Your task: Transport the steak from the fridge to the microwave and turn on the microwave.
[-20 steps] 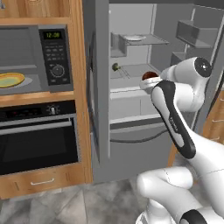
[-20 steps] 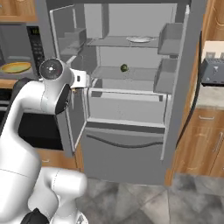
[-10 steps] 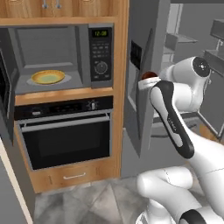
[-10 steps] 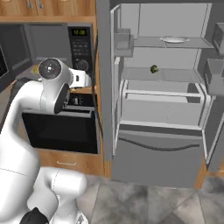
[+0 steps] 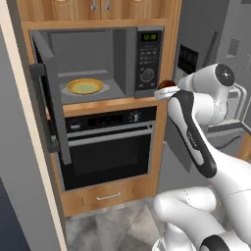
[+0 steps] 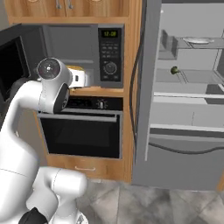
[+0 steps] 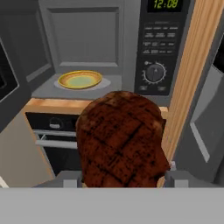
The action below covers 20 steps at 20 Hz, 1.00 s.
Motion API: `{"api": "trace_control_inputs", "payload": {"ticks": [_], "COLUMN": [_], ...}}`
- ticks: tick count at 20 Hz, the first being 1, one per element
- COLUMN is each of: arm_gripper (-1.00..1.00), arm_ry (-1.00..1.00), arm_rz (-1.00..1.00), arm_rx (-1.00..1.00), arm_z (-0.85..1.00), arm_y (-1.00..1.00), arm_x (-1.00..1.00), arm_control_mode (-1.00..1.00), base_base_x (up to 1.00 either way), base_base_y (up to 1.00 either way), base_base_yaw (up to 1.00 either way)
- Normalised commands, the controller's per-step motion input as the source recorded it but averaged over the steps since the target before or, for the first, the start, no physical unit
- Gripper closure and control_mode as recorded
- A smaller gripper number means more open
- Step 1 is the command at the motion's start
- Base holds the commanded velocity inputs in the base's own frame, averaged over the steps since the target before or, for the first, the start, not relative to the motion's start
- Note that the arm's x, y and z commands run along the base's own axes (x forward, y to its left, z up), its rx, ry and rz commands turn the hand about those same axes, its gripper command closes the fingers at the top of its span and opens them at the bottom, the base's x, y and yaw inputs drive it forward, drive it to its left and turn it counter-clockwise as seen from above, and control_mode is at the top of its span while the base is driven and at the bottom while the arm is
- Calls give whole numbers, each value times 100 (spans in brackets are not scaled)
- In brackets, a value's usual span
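The pincer (image 7: 124, 177) grips the steak (image 7: 121, 139), which hangs before the oven (image 5: 110, 149). Beyond it at 12 o'clock, the microwave (image 7: 162, 48) stands open, a yellow plate (image 7: 80, 80) inside. The fridge (image 6: 188, 109) stands open at 3 o'clock.

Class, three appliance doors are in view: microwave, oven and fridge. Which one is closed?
The oven below the microwave: its door sits flush, while the microwave and fridge doors are swung open.

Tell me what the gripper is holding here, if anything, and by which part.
The gripper holds the steak by its lower end, in front of the open microwave; the fingertips are mostly hidden behind the meat.
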Motion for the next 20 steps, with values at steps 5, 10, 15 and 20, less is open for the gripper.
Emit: {"api": "trace_control_inputs", "payload": {"ticks": [5, 10, 15, 20], "arm_gripper": [100, 100, 100, 100], "arm_ry": [0, 0, 0, 0], "arm_rz": [0, 0, 0, 0], "arm_rx": [0, 0, 0, 0], "arm_z": [0, 0, 0, 0], "arm_y": [0, 0, 0, 0], "arm_x": [0, 0, 0, 0], "arm_control_mode": [100, 100, 100, 100], "base_base_x": [44, 51, 49, 45], "base_base_y": [55, 34, 23, 27], "base_base_yaw": [3, 9, 4, 3]}}
